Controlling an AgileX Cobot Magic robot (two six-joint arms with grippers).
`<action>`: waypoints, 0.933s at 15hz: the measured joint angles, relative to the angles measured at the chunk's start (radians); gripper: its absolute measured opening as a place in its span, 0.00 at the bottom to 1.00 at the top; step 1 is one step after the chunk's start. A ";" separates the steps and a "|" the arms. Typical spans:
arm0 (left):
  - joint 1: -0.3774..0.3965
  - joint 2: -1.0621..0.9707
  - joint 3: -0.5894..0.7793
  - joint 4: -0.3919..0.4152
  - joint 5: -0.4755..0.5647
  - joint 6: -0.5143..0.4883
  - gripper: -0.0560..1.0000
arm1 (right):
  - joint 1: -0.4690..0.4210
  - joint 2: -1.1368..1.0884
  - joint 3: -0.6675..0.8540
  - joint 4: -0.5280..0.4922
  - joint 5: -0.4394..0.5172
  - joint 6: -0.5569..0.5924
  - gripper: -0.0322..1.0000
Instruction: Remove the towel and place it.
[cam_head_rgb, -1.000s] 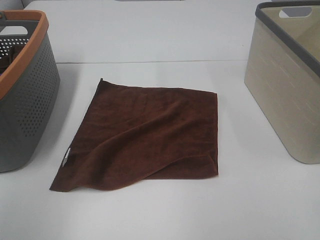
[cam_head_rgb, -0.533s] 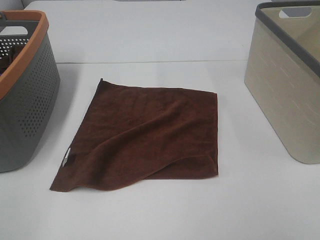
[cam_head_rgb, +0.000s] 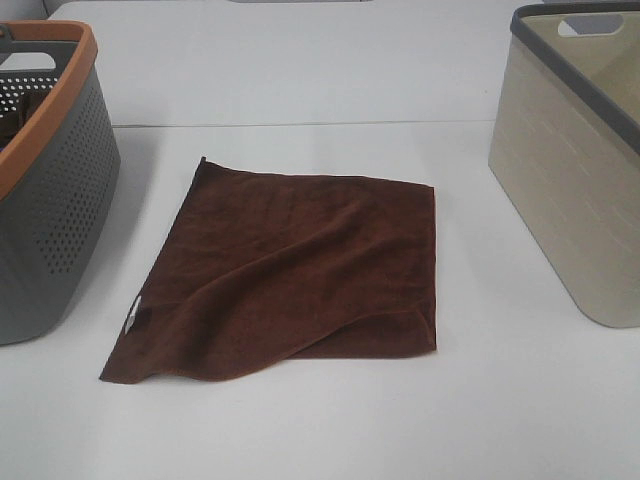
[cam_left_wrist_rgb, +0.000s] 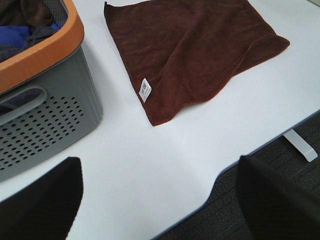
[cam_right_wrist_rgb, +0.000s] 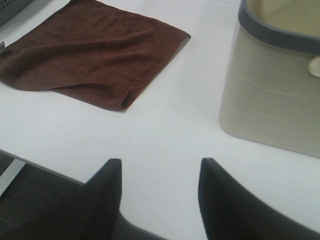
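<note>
the towel (cam_head_rgb: 290, 272) is laid flat, corners skewed, no clear long axis; both baskets are cropped; left gripper (cam_left_wrist_rgb: 160, 200) and right gripper (cam_right_wrist_rgb: 159, 200) are spread, empty.

Left gripper (cam_left_wrist_rgb: 160, 200): jaws spread wide apart, two dark fingers (cam_left_wrist_rgb: 42, 205) at the lower corners of the left wrist view, nothing between them, poised above the near edge of the tabletop (cam_left_wrist_rgb: 150, 170). Right gripper (cam_right_wrist_rgb: 159, 200): jaws parted more narrowly, both dark fingers (cam_right_wrist_rgb: 102, 200) visible, empty, also above the near edge. Neither arm shows in the high exterior view.
</note>
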 joint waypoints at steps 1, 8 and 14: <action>0.000 -0.001 0.000 -0.005 0.000 0.008 0.80 | 0.000 0.000 0.014 0.003 -0.018 -0.014 0.49; 0.000 -0.001 0.000 -0.008 -0.001 0.011 0.80 | 0.000 0.000 0.018 0.009 -0.035 -0.019 0.49; 0.030 -0.001 0.000 -0.010 -0.001 0.012 0.80 | -0.005 0.000 0.018 0.010 -0.035 -0.019 0.49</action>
